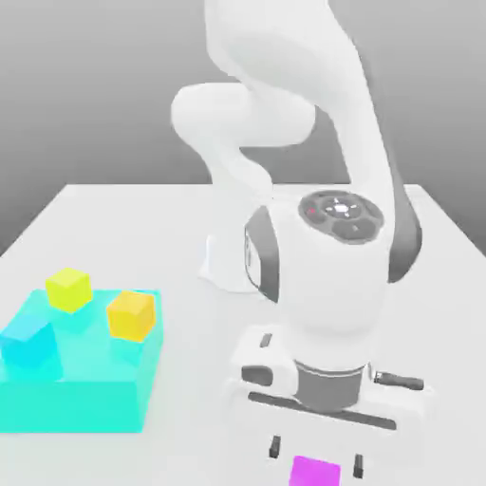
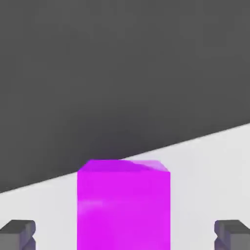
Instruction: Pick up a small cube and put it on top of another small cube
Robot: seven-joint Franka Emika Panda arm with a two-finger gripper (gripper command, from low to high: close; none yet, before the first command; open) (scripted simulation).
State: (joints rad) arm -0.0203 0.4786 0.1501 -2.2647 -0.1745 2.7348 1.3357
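Exterior view: claw (image 1: 316, 457) open above magenta cube (image 1: 315, 472); yellow cube (image 1: 69, 289) sits atop turquoise block (image 1: 81, 399).

Magenta is being shown by one cube (image 2: 123, 210), yellow-green by another (image 1: 69, 289), orange by a third (image 1: 131, 316), blue by a fourth block (image 1: 29, 342), and plain turquoise by the platform (image 1: 76, 403).

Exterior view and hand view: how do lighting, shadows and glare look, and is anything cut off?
Exterior view: bright, washed-out light, the white arm nearly blending into the pale table; magenta cube cut off by the frame's lower edge. Hand view: the same cube saturated, a paler streak across its face, a darker patch on its narrow upper face, no strong glare.
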